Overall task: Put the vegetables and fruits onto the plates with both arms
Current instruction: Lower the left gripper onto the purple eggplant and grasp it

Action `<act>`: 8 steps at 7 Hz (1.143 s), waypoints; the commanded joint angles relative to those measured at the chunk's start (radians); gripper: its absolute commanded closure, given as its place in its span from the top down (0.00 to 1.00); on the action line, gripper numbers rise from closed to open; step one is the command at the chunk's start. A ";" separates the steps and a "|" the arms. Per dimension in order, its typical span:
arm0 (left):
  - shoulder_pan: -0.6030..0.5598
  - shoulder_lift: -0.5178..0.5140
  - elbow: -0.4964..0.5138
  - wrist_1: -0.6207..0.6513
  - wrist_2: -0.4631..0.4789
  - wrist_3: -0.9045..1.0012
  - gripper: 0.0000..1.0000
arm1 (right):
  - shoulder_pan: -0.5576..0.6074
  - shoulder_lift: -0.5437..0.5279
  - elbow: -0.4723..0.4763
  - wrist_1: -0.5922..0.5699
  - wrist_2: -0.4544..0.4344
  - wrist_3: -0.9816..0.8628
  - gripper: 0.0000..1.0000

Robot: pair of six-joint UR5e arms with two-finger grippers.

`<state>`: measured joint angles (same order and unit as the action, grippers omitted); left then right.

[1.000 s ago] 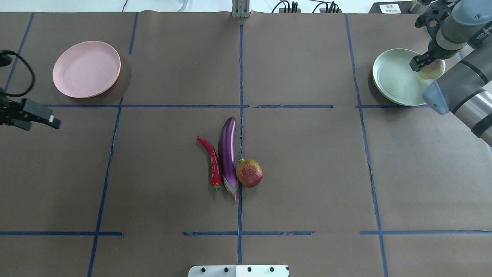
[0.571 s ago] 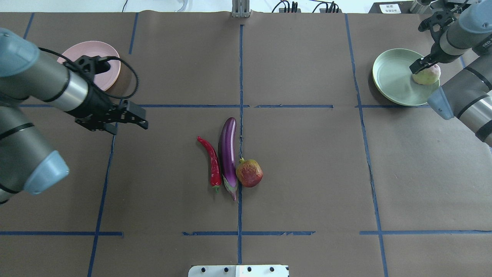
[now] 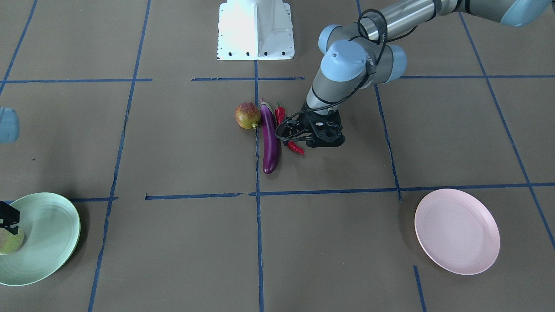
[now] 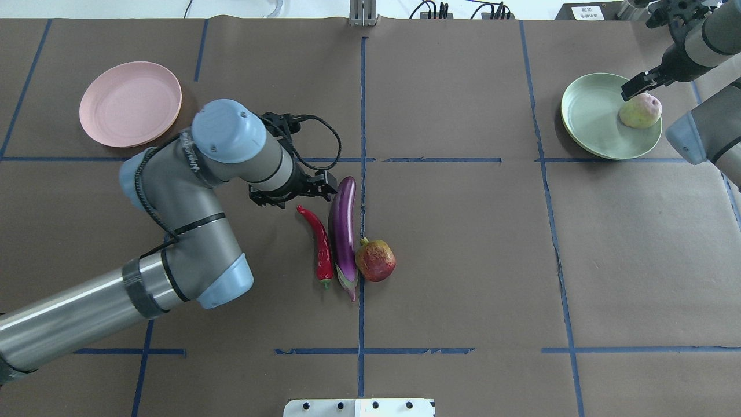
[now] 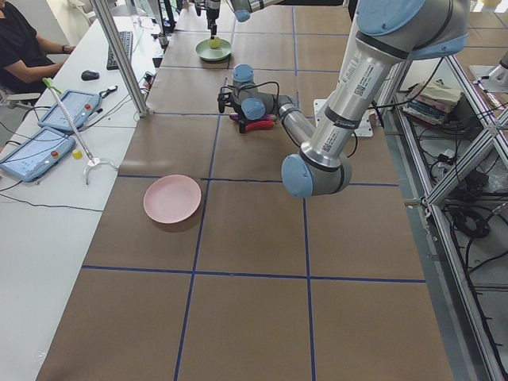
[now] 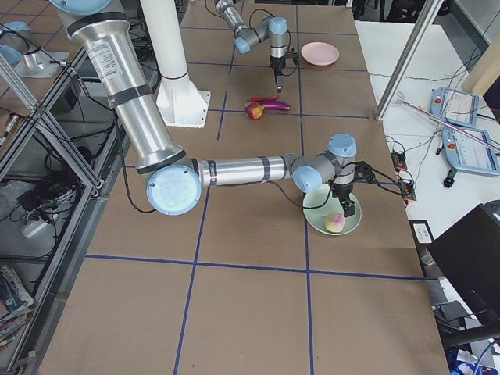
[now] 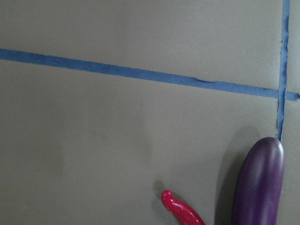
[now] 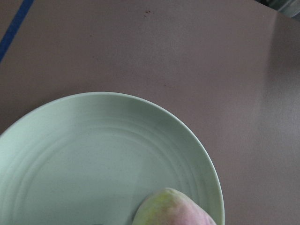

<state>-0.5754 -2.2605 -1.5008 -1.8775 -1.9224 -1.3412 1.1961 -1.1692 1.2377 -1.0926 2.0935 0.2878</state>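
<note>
Hovering over the chili tip

My left claw (image 4: 321, 190) hangs by the far tips of the curved red chili (image 4: 319, 246) and glossy purple eggplant (image 4: 343, 231) on the bench (image 4: 463, 260). A red-yellow pomegranate (image 4: 375, 260) touches the eggplant's pale cap end. The blush-green fruit (image 4: 639, 110) lies on the green plate (image 4: 590, 124) beneath my right claw (image 4: 635, 86). The left claw is open; I cannot tell the right claw's opening.

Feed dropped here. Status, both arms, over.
Left gripper open near chili pepper tip, eggplant close alongside. Right gripper, opening not discernible, just above pale green fruit lying on green plate. Pink plate bare.
</note>
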 commanded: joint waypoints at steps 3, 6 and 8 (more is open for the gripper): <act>0.083 -0.128 0.160 -0.006 0.124 -0.030 0.89 | 0.002 -0.017 0.025 0.000 0.013 0.001 1.00; 0.086 -0.137 0.162 0.003 0.149 -0.036 0.00 | 0.002 -0.017 0.032 0.000 0.014 0.002 1.00; -0.012 -0.139 0.134 -0.011 0.149 -0.158 0.00 | 0.002 -0.039 0.116 -0.007 0.095 0.108 1.00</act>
<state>-0.5335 -2.3989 -1.3545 -1.8837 -1.7731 -1.4099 1.1981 -1.1924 1.3066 -1.0987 2.1392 0.3195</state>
